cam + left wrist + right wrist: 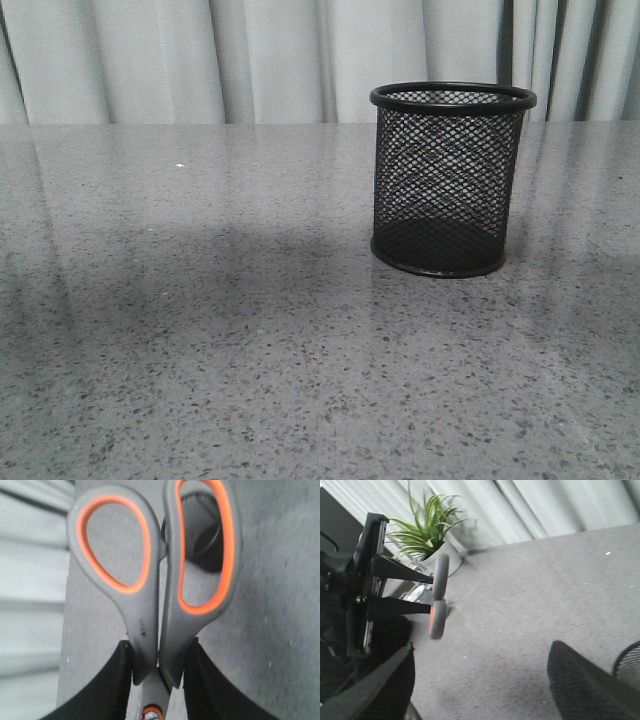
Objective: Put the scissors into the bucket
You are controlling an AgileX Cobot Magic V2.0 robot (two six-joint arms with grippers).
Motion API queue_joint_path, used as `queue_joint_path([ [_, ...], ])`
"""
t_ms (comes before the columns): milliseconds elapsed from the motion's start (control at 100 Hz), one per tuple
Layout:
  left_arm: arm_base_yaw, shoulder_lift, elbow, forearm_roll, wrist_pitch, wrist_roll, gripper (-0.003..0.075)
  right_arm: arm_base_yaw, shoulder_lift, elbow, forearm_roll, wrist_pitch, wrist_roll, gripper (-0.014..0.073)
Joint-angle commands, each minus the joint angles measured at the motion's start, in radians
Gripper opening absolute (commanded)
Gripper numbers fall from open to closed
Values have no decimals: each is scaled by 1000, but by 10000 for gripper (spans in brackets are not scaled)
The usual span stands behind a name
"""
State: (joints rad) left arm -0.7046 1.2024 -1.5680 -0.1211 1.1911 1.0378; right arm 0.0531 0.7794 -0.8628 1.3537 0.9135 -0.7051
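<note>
The black wire-mesh bucket [452,180] stands upright on the grey table, right of centre in the front view, and looks empty. No gripper shows in the front view. In the left wrist view my left gripper [157,665] is shut on the scissors [150,580] just above the pivot, with the grey, orange-lined handle loops pointing away from it. The bucket's mouth [197,527] shows dark behind the loops. In the right wrist view my right gripper [480,680] is open and empty above the table. The left arm with the scissors [437,597] shows there, and the bucket's rim [629,662] at the edge.
The speckled grey table [200,330] runs back to a pale curtain [200,60]. A potted green plant [427,532] stands beyond the table's edge in the right wrist view.
</note>
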Motion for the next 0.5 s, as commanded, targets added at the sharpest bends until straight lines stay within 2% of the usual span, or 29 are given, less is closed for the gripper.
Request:
queue_joint_path([
  [0, -63, -3, -35, -11, -113, -49, -21, 0, 34, -36, 115, 21, -34, 498],
  [200, -164, 48, -50, -11, -155, -81, -21, 0, 84, -40, 189, 75, -71, 498],
  [490, -234, 120, -113, -9, -205, -102, -21, 0, 133, -40, 260, 128, -121, 498],
])
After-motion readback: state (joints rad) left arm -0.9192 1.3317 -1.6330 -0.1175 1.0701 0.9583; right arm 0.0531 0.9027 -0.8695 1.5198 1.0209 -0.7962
